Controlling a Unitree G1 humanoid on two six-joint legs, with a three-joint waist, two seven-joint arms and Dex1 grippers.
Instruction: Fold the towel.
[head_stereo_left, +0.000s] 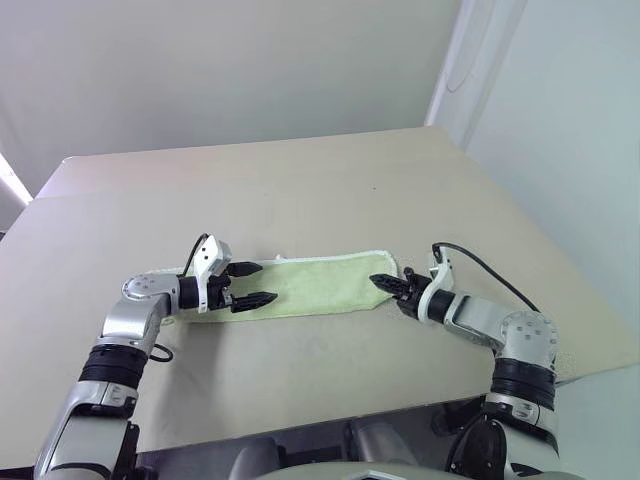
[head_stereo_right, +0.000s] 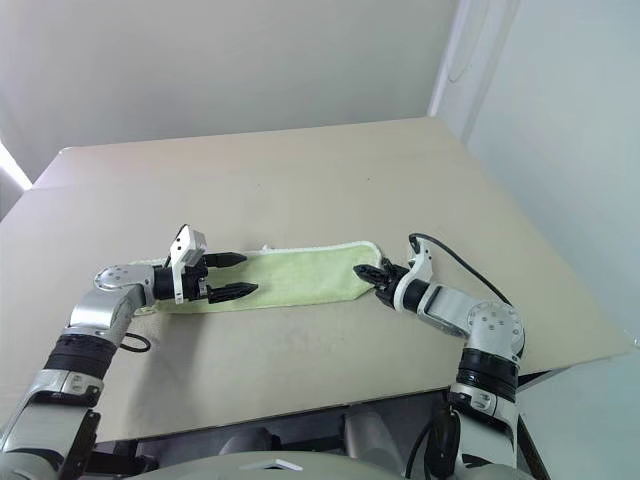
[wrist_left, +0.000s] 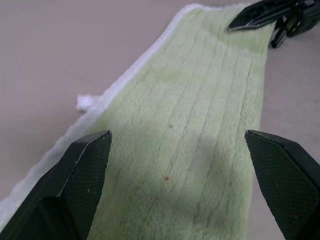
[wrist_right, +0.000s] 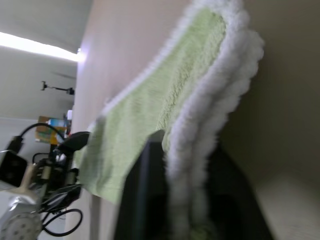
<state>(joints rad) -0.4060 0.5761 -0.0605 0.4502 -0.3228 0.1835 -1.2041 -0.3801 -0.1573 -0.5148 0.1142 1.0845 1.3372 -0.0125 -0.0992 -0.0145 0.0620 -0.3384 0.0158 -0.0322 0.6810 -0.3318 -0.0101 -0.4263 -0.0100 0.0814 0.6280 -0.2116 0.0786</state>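
Observation:
The towel (head_stereo_left: 320, 283) lies on the table as a long, narrow light yellow-green strip with white edging. A small white loop tag (wrist_left: 82, 102) sticks out from its far long edge. My left gripper (head_stereo_left: 268, 283) hovers open just above the strip's left part, one finger over each long side, pointing along it to the right. My right gripper (head_stereo_left: 380, 281) is at the strip's right end, shut on the towel's white-edged end (wrist_right: 200, 125), which runs between its two fingers.
The beige table (head_stereo_left: 300, 180) reaches well beyond the towel toward the wall. Its right edge (head_stereo_left: 560, 270) runs diagonally close behind my right arm. A black cable (head_stereo_left: 480, 262) loops off my right wrist.

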